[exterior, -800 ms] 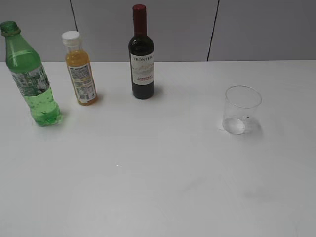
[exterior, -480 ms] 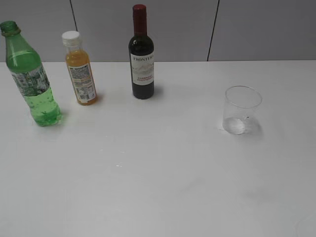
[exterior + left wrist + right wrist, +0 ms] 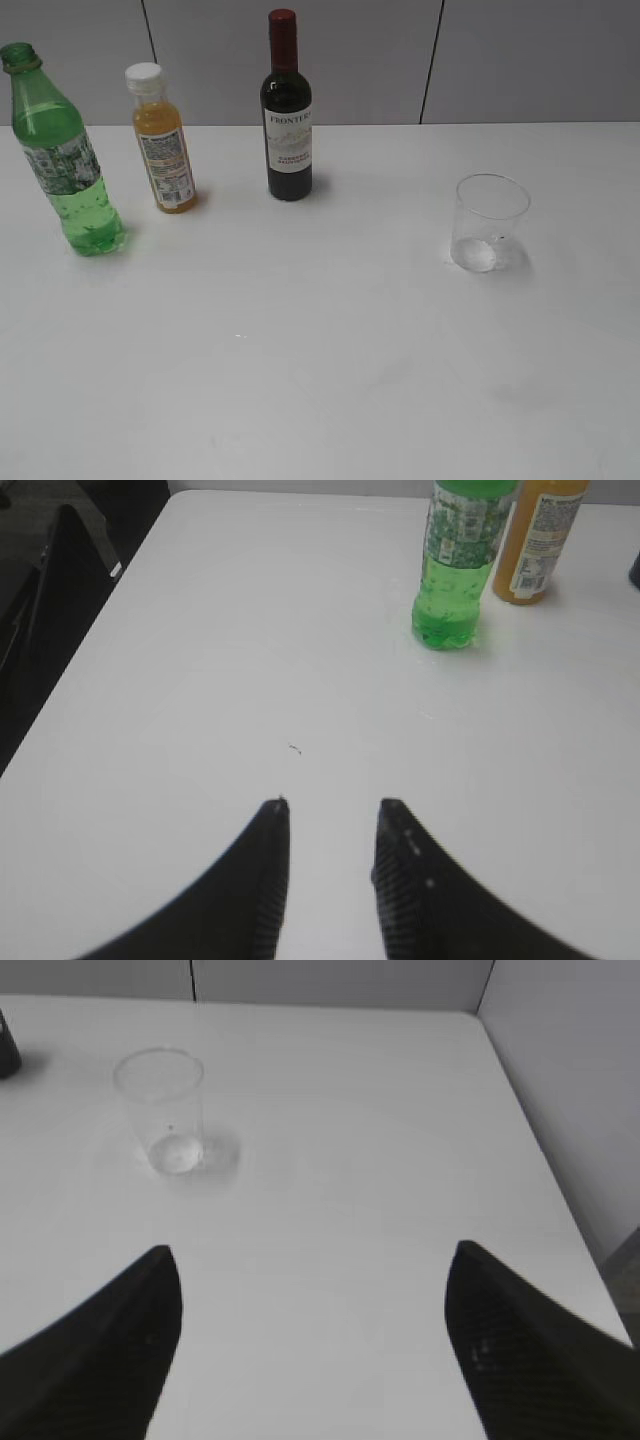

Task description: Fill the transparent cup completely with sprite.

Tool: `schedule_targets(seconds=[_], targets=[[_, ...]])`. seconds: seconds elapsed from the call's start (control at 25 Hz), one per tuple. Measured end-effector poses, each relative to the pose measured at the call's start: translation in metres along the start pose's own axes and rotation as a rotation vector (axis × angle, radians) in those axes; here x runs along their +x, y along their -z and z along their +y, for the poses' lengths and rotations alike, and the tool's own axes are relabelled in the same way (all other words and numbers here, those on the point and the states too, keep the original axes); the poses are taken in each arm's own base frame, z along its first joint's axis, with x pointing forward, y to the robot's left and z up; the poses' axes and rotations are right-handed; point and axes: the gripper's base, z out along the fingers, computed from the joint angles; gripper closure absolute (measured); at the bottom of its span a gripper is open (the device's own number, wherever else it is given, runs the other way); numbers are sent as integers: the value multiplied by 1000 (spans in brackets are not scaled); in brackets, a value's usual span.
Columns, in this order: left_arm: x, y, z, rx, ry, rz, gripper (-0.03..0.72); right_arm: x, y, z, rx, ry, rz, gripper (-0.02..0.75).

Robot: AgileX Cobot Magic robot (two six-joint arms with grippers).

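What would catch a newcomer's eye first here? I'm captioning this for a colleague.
Three bottles stand along the back left: a capped green bottle, an orange juice bottle and a dark wine bottle. An empty clear cup stands alone on the right of the white table.

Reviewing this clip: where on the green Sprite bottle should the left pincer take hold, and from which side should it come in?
Probably the labelled middle of the Sprite bottle, approached level from the front-left. It stands upright and capped, so a side grip keeps it vertical. The orange juice bottle stands close on its right, leaving that side tight. The left pincer stands part open with nothing held and looks narrower than the bottle, so it likely must widen.
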Motion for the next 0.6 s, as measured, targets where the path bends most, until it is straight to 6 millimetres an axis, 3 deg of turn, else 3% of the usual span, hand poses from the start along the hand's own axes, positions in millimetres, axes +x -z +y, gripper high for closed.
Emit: schedule_targets(seconds=[0.16,0.6], targets=[[0,0,0,0,0,1,451,-19,-10,-1,2,-4,-106,115],[0,0,0,0,0,1,451,-65,-75,-4,8,-3,-194,126]])
